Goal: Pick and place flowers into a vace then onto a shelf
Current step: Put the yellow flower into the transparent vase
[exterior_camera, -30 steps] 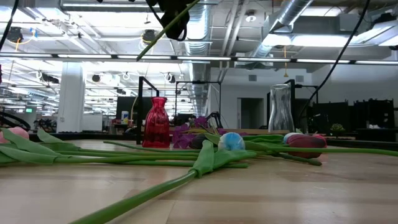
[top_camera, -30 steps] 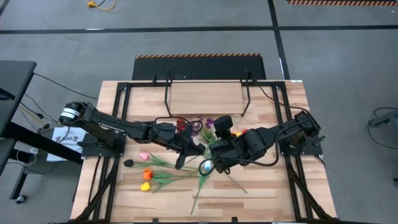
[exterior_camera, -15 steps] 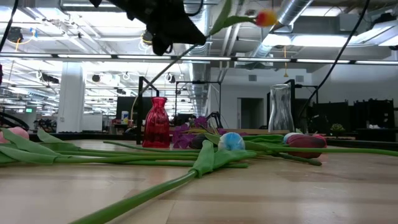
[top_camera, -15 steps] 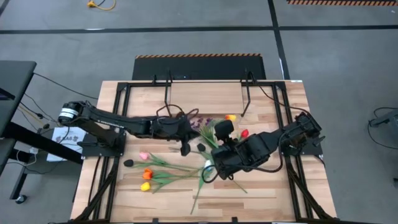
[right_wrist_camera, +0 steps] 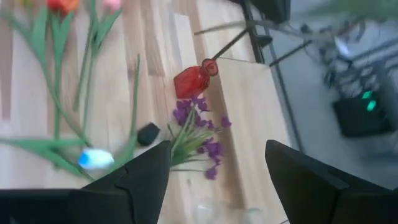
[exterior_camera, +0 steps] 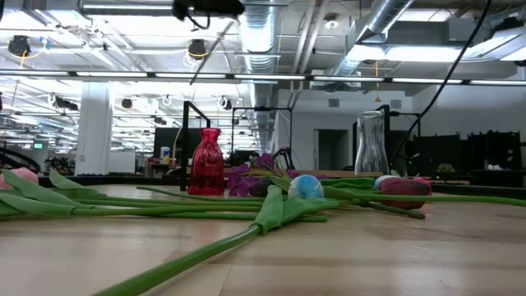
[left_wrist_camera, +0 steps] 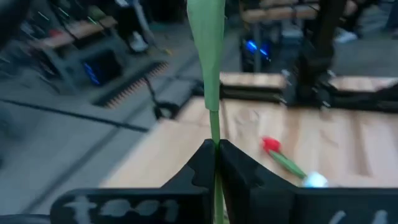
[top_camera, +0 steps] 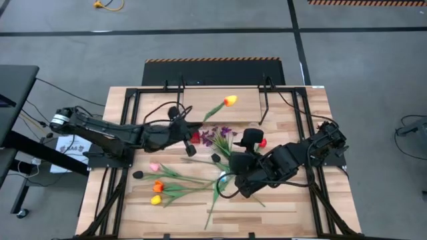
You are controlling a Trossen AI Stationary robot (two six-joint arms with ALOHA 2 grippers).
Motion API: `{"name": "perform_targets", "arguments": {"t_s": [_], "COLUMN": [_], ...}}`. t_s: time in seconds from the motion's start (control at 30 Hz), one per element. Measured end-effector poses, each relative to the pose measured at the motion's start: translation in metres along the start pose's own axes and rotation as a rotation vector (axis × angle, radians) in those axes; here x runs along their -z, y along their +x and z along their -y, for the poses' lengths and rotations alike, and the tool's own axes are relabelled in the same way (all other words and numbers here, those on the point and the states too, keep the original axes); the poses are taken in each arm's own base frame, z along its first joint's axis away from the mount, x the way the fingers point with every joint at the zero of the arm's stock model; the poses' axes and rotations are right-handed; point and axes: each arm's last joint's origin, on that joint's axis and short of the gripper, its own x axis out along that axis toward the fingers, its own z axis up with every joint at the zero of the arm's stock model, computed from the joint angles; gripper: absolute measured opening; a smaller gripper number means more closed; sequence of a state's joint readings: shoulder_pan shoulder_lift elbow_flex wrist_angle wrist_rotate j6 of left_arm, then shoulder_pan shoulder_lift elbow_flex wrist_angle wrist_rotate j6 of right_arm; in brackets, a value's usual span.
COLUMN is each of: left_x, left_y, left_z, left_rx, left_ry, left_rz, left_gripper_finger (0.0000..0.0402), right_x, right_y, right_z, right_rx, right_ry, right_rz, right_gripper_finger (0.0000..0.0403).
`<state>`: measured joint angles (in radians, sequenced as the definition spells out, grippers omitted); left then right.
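A yellow tulip (top_camera: 229, 101) is pinched by its stem in the left gripper (left_wrist_camera: 216, 163) and held aloft over the shelf (top_camera: 200, 100), probably for vasing; the right gripper (right_wrist_camera: 211, 180) is spread, idle above the table

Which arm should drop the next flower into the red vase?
Left. The left gripper is shut on a tulip stem held aloft near the red vase. The right gripper is open and empty over the table.
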<state>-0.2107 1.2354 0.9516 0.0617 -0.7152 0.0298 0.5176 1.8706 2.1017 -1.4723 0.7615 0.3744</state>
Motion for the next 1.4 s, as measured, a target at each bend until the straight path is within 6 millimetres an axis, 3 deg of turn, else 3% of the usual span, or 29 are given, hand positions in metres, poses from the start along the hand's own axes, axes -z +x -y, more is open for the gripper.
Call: {"name": "perform_targets", "arguments": {"t_s": [0.23, 0.43, 0.53, 0.63, 0.7, 0.77, 0.83, 0.93, 1.03, 1.17, 1.27, 1.4], "left_x": [-0.008, -0.007, -0.009, -0.008, -0.009, -0.009, -0.011, -0.011, -0.009, -0.007, -0.006, -0.006], "left_y": [-0.021, -0.033, -0.042, -0.052, -0.059, -0.065, -0.070, -0.076, -0.078, -0.078, -0.074, -0.067], "left_z": [0.018, 0.028, 0.028, 0.024, 0.019, 0.013, 0.008, 0.003, 0.002, 0.005, 0.013, 0.025], "left_rx": [-0.002, 0.027, 0.056, 0.103, 0.146, 0.198, 0.250, 0.321, 0.373, 0.440, 0.498, 0.548], "left_ry": [0.070, 0.110, 0.105, 0.093, 0.064, 0.036, 0.010, -0.025, -0.041, -0.038, -0.048, -0.050], "left_rz": [0.070, 0.072, 0.086, 0.106, 0.133, 0.153, 0.177, 0.223, 0.253, 0.273, 0.307, 0.351], "left_gripper_finger": [0.0000, 0.0000, 0.0000, 0.0000, 0.0000, 0.0000, 0.0000, 0.0000, 0.0000, 0.0000, 0.0001, 0.0001], "right_x": [-0.010, -0.015, -0.002, 0.014, 0.020, 0.026, 0.030, 0.042, 0.066, 0.108, 0.136, 0.164], "right_y": [0.010, 0.016, 0.028, 0.041, 0.049, 0.054, 0.047, 0.031, 0.021, 0.005, 0.013, 0.025], "right_z": [0.012, 0.013, -0.006, -0.037, -0.061, -0.070, -0.055, -0.018, 0.012, 0.047, 0.056, 0.054], "right_rx": [0.115, 0.113, 0.032, -0.150, -0.302, -0.365, -0.391, -0.393, -0.411, -0.416, -0.384, -0.362], "right_ry": [0.261, 0.267, 0.173, 0.014, -0.083, -0.114, -0.069, 0.042, 0.141, 0.345, 0.510, 0.627], "right_rz": [0.082, 0.105, 0.017, -0.070, -0.051, -0.005, 0.069, 0.241, 0.449, 0.863, 1.134, 1.326], "right_gripper_finger": [0.0255, 0.0255, 0.0255, 0.0255, 0.0255, 0.0255, 0.0255, 0.0255, 0.0255, 0.0255, 0.0255, 0.0255]}}
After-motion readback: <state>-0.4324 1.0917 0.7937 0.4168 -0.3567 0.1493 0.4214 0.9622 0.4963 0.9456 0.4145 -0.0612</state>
